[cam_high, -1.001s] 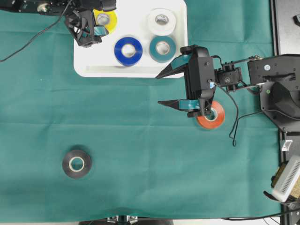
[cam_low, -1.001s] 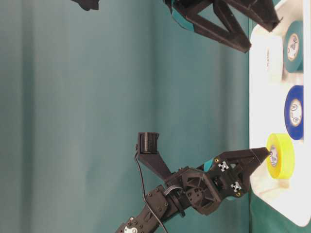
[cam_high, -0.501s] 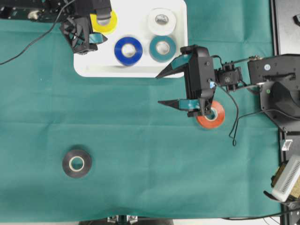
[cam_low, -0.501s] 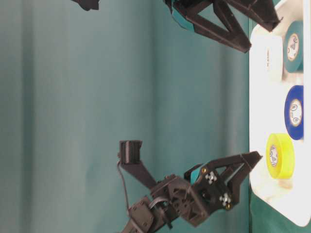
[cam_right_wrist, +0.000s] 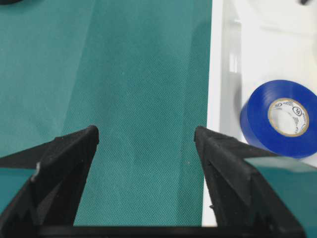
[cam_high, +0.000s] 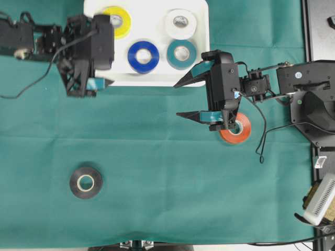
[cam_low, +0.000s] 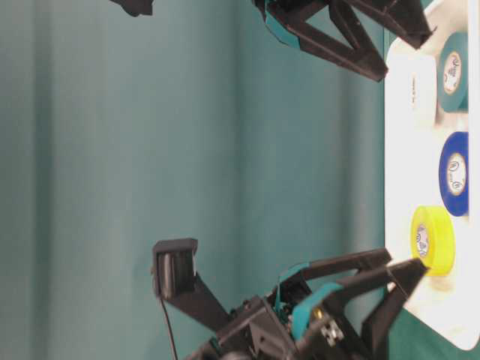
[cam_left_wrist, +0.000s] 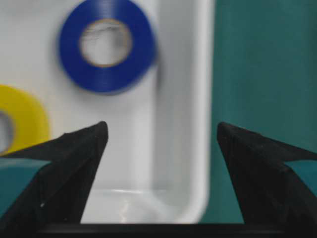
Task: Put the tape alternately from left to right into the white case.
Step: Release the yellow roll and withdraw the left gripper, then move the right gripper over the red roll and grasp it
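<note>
The left gripper has pulled back from the yellow tape: a second ago it hung over that roll at the upper left of the overhead view, and now it sits lower, over the near left corner of the white case, fingers wide apart and holding nothing. The yellow roll lies in the case uncovered. The right gripper has not moved; its fingers stand wide apart over the cloth just below the case's lower right corner, empty.

In the case also lie a blue tape, a teal tape and a white tape. An orange tape rests on the cloth, partly hidden under the right wrist. A black tape lies well apart at lower left.

A green cloth covers the table, slightly wrinkled.
</note>
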Controlling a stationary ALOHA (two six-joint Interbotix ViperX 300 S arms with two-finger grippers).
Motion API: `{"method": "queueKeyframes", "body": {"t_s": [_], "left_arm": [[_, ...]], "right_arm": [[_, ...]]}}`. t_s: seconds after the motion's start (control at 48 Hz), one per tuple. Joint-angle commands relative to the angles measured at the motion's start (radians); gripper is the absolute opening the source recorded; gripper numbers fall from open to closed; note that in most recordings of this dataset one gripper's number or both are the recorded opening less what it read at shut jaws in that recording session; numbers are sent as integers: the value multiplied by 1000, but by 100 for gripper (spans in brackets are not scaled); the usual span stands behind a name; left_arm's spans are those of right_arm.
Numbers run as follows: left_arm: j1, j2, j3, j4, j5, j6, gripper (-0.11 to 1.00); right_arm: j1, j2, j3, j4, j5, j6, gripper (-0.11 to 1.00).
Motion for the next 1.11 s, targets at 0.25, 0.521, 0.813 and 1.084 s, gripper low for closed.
{"method": "queueKeyframes", "body": {"t_s": [0.25, 0.521, 0.813, 1.084], "left_arm": [[-89, -69, 44, 2, -80, 0, 69], [-167, -94, 94, 2, -135, -6, 69], [-219, -103, 115, -2, -153, -12, 69], [-229, -103, 123, -2, -155, -12, 69]], "right_arm": [[3, -8, -15, 3, -8, 2, 81], [2, -6, -14, 3, -8, 2, 81], [2, 11, -20, 3, -9, 2, 81], [2, 14, -21, 3, -20, 2, 81]]}}
